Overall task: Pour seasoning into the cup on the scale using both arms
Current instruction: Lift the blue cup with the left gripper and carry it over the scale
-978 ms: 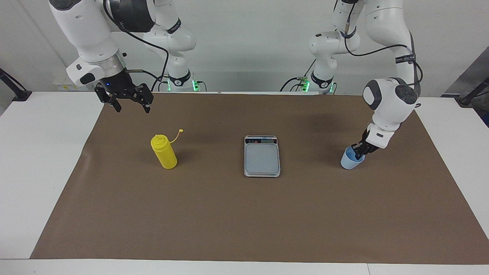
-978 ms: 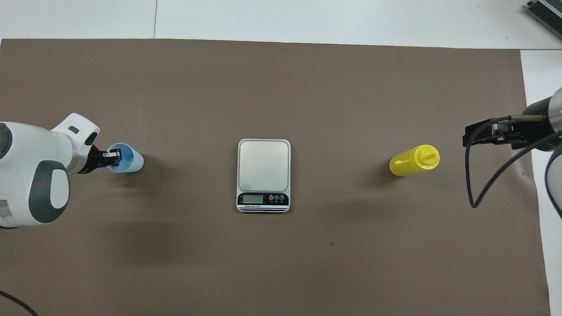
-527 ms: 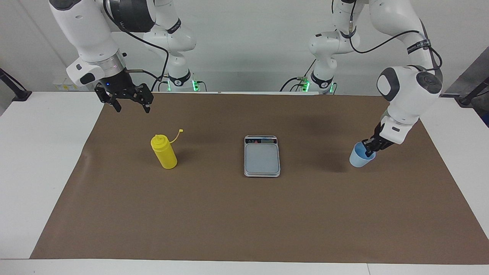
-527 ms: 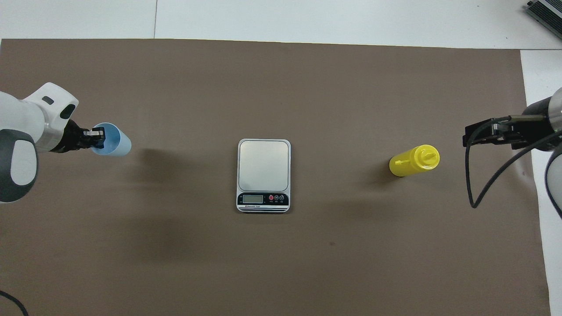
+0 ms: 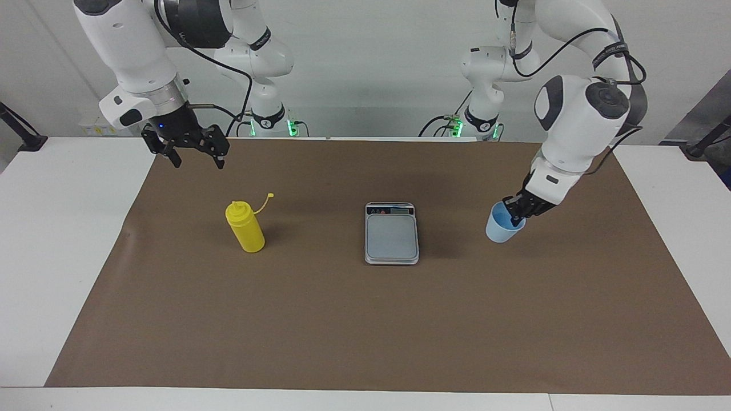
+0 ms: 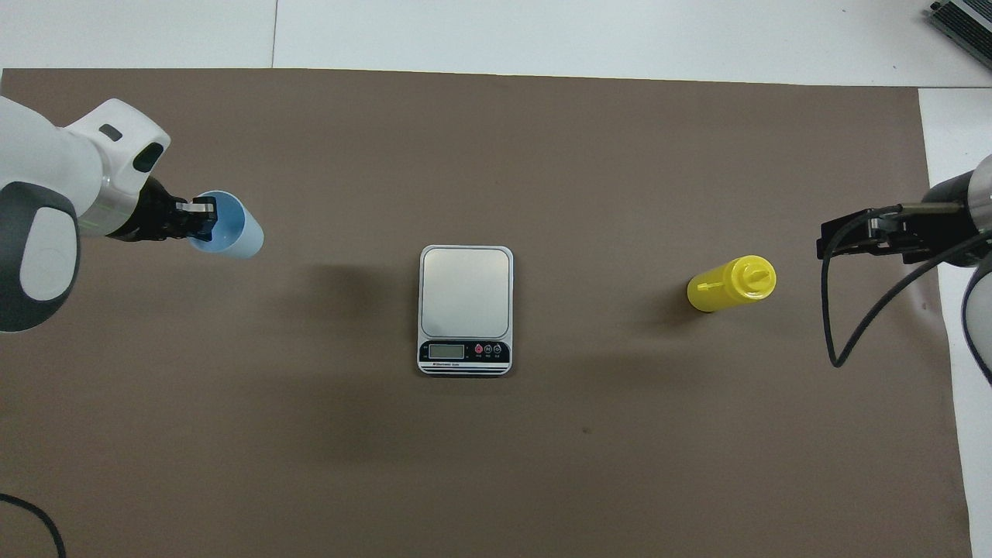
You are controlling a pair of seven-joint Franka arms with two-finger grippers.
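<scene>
The pale-blue cup (image 5: 503, 230) (image 6: 239, 237) hangs slightly tilted above the mat, between the scale and the left arm's end of the table. My left gripper (image 5: 517, 214) (image 6: 200, 226) is shut on its rim, one finger inside. The silver-grey scale (image 5: 392, 235) (image 6: 465, 291) lies at the middle, its display end toward the robots. The yellow seasoning bottle (image 5: 246, 229) (image 6: 728, 285) stands upright toward the right arm's end, its tethered cap (image 5: 270, 196) off the nozzle. My right gripper (image 5: 197, 161) (image 6: 841, 236) is open and empty, up in the air over the mat's edge, and waits.
A brown mat (image 5: 365, 319) (image 6: 496, 465) covers most of the white table (image 5: 57, 240). A black cable (image 6: 841, 341) loops down from the right arm's wrist.
My left gripper has lifted the cup off the mat and carried it toward the scale. The right arm, the bottle and the scale have not moved.
</scene>
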